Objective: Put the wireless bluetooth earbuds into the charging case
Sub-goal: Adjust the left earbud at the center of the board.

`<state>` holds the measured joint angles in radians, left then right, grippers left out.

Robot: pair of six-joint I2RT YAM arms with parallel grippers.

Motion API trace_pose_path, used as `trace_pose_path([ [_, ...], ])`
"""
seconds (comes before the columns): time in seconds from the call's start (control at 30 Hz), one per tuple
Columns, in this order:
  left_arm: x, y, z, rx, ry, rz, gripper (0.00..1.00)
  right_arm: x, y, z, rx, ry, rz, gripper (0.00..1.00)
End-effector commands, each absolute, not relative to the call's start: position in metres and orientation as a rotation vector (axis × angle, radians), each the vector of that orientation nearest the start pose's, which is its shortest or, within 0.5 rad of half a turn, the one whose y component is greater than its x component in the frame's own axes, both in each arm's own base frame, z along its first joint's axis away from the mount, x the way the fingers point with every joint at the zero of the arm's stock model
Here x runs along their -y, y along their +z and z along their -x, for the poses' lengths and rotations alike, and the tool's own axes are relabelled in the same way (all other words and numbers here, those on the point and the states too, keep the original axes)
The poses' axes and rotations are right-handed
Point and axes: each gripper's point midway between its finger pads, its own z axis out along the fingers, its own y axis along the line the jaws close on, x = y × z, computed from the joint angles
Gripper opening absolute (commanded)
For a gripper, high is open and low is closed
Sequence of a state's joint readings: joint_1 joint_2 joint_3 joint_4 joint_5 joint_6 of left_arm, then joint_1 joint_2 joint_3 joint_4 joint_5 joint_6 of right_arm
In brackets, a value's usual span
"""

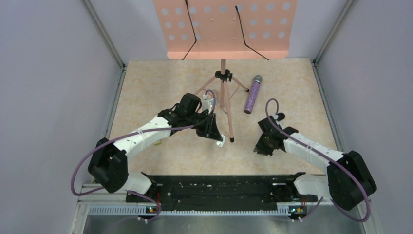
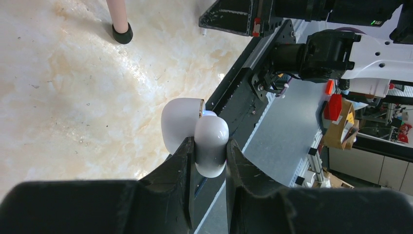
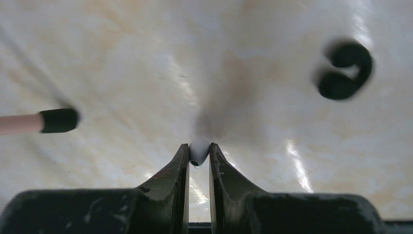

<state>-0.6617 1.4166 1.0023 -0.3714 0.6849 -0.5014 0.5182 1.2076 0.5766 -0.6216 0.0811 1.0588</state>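
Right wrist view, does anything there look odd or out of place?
Only a black curled thing lying on the table at upper right, too blurred to identify. Otherwise nothing stands out: the right end effector pinches a small white earbud at its tips.

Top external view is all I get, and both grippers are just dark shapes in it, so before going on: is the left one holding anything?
Observer: Yes. The left wrist view shows the left gripper shut on the white charging case, which is hinged open.
Operator: And the right one?
Observer: In the right wrist view the right gripper has a tiny white earbud pinched between its fingertips. I cannot tell whether it is off the table.
Operator: Anything close by to watch for?
Observer: A blurred black curled thing lies on the table beyond the right gripper, off to the right of that view. I cannot tell what it is.
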Motion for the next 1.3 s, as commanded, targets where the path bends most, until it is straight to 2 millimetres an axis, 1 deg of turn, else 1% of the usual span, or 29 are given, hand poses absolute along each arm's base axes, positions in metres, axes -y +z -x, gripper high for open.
trace_pose_path([
  [0.0, 0.308, 0.174, -0.194, -2.447, -1.293, -0.603, 0.0, -0.175, 0.073, -0.247, -2.487, 0.575, -0.417, 0.0],
  [0.07, 0.305, 0.175, -0.194, -2.446, -1.269, -0.607, 0.0, -0.188, 0.089, -0.259, -2.399, 0.716, -0.297, 0.0],
  [0.1, 0.304, 0.176, -0.195, -2.445, -1.26, -0.607, 0.0, -0.192, 0.096, -0.264, -2.353, 0.777, -0.255, 0.0],
  [0.13, 0.302, 0.176, -0.195, -2.444, -1.251, -0.608, 0.0, -0.196, 0.098, -0.261, -2.331, 0.858, -0.201, 0.0],
  [0.17, 0.301, 0.176, -0.195, -2.444, -1.246, -0.607, 0.0, -0.197, 0.103, -0.265, -2.29, 0.911, -0.168, 0.0],
  [0.23, 0.3, 0.176, -0.194, -2.444, -1.238, -0.608, 0.0, -0.2, 0.11, -0.263, -2.231, 1.02, -0.094, 0.0],
  [0.27, 0.299, 0.176, -0.195, -2.445, -1.235, -0.607, 0.0, -0.2, 0.112, -0.261, -2.208, 1.057, -0.063, 0.0],
  [0.33, 0.299, 0.174, -0.195, -2.452, -1.231, -0.604, 0.0, -0.202, 0.109, -0.252, -2.174, 1.141, -0.008, 0.03],
  [0.37, 0.299, 0.173, -0.196, -2.452, -1.233, -0.603, 0.0, -0.199, 0.104, -0.249, -2.174, 1.161, -0.011, 0.04],
  [0.4, 0.3, 0.174, -0.196, -2.451, -1.235, -0.601, 0.0, -0.198, 0.096, -0.245, -2.189, 1.173, -0.018, 0.09],
  [0.47, 0.301, 0.172, -0.196, -2.459, -1.244, -0.601, 0.0, -0.19, 0.078, -0.242, -2.243, 1.142, -0.071, 0.39],
  [0.5, 0.301, 0.172, -0.196, -2.459, -1.247, -0.6, 0.0, -0.186, 0.069, -0.24, -2.274, 1.11, -0.095, 0.47],
  [0.53, 0.302, 0.172, -0.196, -2.459, -1.25, -0.599, 0.0, -0.182, 0.062, -0.24, -2.295, 1.073, -0.126, 0.5],
  [0.6, 0.302, 0.172, -0.196, -2.461, -1.25, -0.6, 0.0, -0.173, 0.056, -0.241, -2.314, 1.005, -0.169, 0.51],
  [0.7, 0.302, 0.173, -0.197, -2.458, -1.252, -0.6, 0.0, -0.165, 0.057, -0.245, -2.315, 0.93, -0.184, 0.5],
  [0.77, 0.302, 0.172, -0.197, -2.46, -1.252, -0.6, 0.0, -0.16, 0.057, -0.245, -2.322, 0.889, -0.174, 0.48],
  [0.93, 0.304, 0.17, -0.197, -2.467, -1.255, -0.596, 0.0, -0.157, 0.064, -0.241, -2.331, 0.847, -0.124, 0.44],
  [0.97, 0.304, 0.17, -0.197, -2.466, -1.258, -0.596, 0.0, -0.156, 0.064, -0.237, -2.346, 0.833, -0.119, 0.44],
  [1.03, 0.304, 0.17, -0.198, -2.466, -1.258, -0.595, 0.0, -0.16, 0.066, -0.23, -2.357, 0.81, -0.082, 0.43],
  [1.13, 0.304, 0.17, -0.199, -2.469, -1.247, -0.588, 0.0, -0.172, 0.07, -0.22, -2.378, 0.746, -0.02, 0.44],
  [1.2, 0.304, 0.169, -0.2, -2.475, -1.245, -0.582, 0.0, -0.181, 0.071, -0.218, -2.392, 0.72, -0.009, 0.46],
  [1.27, 0.304, 0.169, -0.2, -2.477, -1.245, -0.576, 0.0, -0.185, 0.067, -0.218, -2.43, 0.68, -0.028, 0.47],
])
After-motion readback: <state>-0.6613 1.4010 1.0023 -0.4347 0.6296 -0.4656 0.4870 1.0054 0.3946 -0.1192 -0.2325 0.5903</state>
